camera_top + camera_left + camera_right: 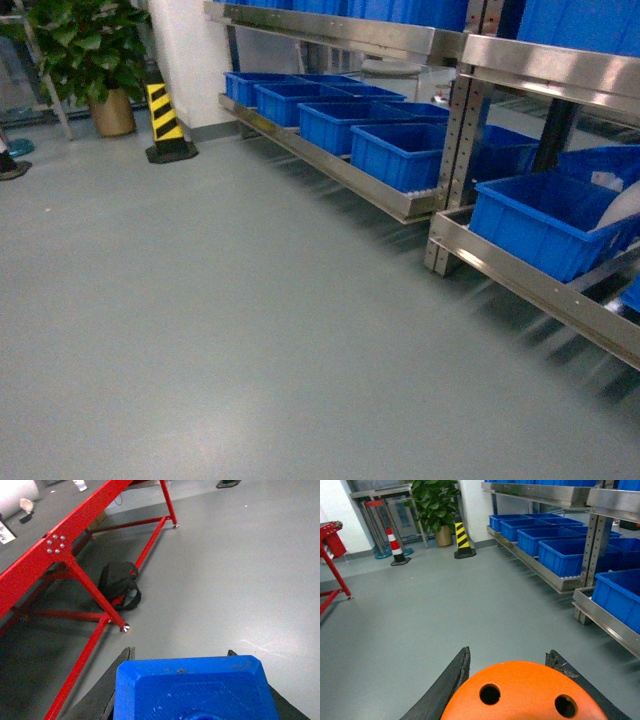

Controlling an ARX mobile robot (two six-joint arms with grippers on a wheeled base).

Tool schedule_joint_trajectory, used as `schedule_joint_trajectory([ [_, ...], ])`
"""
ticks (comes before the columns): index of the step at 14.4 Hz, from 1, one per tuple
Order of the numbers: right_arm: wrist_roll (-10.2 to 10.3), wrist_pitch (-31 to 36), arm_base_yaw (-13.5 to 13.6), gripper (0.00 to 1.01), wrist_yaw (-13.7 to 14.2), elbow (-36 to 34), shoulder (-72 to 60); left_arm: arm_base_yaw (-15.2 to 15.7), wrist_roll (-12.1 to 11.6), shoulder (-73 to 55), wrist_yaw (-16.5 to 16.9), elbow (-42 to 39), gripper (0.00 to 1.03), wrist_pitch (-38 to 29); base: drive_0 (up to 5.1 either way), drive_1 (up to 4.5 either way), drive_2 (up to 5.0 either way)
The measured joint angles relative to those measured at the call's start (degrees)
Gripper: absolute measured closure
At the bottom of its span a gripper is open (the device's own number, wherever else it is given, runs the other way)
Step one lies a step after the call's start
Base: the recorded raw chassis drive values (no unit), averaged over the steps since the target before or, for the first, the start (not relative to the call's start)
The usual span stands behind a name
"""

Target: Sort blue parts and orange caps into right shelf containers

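Observation:
My left gripper (181, 653) is shut on a blue part (195, 690), a chunky blue block with bevelled edges that fills the bottom of the left wrist view. My right gripper (507, 655) is shut on an orange cap (525, 692) whose flat top shows two round holes. Neither gripper shows in the head view. The right shelf containers, bright-blue crates (545, 220) (405, 150) (565, 555), sit in a row on the low steel shelf (390, 195) along the right side, well ahead of both grippers.
A red steel table frame (75, 565) with a black bag (117, 585) under it stands at my left. A yellow-black post (165, 120), a potted plant (95, 60) and a red-white cone (396, 547) stand at the far wall. Grey floor (220, 320) lies between.

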State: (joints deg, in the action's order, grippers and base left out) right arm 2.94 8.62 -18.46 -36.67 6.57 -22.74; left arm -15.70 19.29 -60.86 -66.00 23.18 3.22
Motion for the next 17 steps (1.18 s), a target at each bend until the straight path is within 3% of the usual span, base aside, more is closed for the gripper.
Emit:
schedule_joint_trajectory([
  [17, 0.0, 0.0, 0.0, 0.6, 0.0, 0.0, 0.0, 0.0, 0.0, 0.0, 0.0, 0.0, 0.58, 0.0, -1.4, -1.43, -1.4],
])
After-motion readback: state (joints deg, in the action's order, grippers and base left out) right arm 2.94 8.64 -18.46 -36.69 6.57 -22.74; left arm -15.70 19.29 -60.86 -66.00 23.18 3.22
